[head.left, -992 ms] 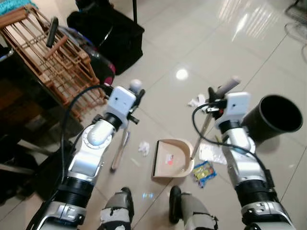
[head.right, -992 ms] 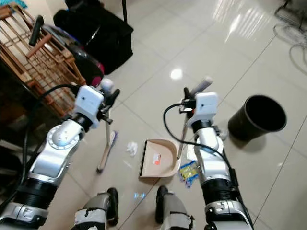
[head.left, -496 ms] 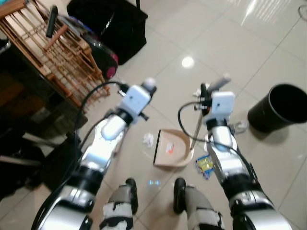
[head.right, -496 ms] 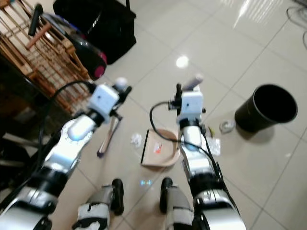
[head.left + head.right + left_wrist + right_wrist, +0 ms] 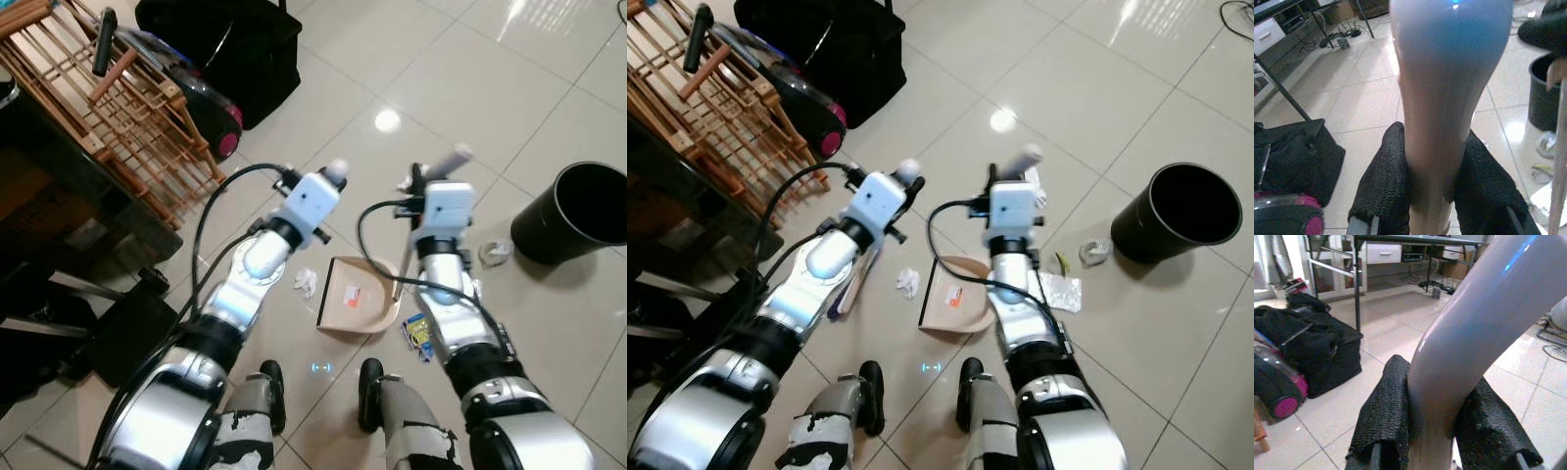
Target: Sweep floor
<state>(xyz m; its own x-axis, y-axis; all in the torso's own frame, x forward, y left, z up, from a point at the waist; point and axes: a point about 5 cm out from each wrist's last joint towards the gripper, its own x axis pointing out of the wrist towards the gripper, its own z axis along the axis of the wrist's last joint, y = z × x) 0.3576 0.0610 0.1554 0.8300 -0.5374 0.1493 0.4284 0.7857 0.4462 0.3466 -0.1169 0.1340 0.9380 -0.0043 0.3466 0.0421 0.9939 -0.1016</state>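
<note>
My left gripper (image 5: 326, 184) is shut on the pale broom handle (image 5: 1449, 98), whose knitted black fingers (image 5: 1383, 181) clamp it from both sides. The broom's head (image 5: 847, 289) rests on the tiles beside my left arm. My right gripper (image 5: 431, 178) is shut on the grey dustpan handle (image 5: 1469, 333). The beige dustpan (image 5: 358, 308) sits on the floor just ahead of my feet. A crumpled white paper (image 5: 306, 282) lies just left of the pan. A colourful snack wrapper (image 5: 419, 331), a clear plastic wrapper (image 5: 1058, 291) and a foil ball (image 5: 495, 253) lie to its right.
A black bin (image 5: 578, 211) stands on the floor at the right. A wooden rack (image 5: 118, 117), a black and pink vacuum cleaner (image 5: 211, 108) and a black bag (image 5: 225, 49) crowd the far left. Glossy tiles stretch ahead.
The view has shifted as I moved. My left arm has swung right with the broom, bringing its gripper nearer the right one above the dustpan. Both grips are unchanged.
</note>
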